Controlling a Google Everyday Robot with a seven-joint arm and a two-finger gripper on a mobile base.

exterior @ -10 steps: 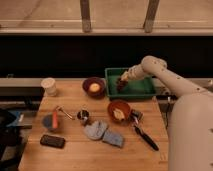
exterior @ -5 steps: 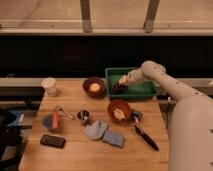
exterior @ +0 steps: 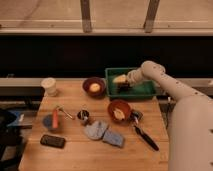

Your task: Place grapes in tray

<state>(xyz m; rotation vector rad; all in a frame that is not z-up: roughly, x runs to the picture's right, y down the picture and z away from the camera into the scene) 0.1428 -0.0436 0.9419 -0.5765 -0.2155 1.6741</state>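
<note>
The green tray (exterior: 145, 92) stands at the back right of the wooden table. My gripper (exterior: 121, 82) reaches down over the tray's left half from the right, at the end of my white arm. A dark clump (exterior: 124, 88) that looks like the grapes lies on the tray floor right under the gripper. I cannot tell whether the gripper touches it.
A dark maroon bowl (exterior: 94, 86) with a yellow ball stands left of the tray. An orange bowl (exterior: 119, 110) sits in front of the tray. A white cup (exterior: 49, 86), cloths (exterior: 102, 133), a black handled tool (exterior: 145, 137), a phone (exterior: 52, 141) and small items lie across the table (exterior: 75, 155).
My gripper has moved down only a little over the tray's left half.
</note>
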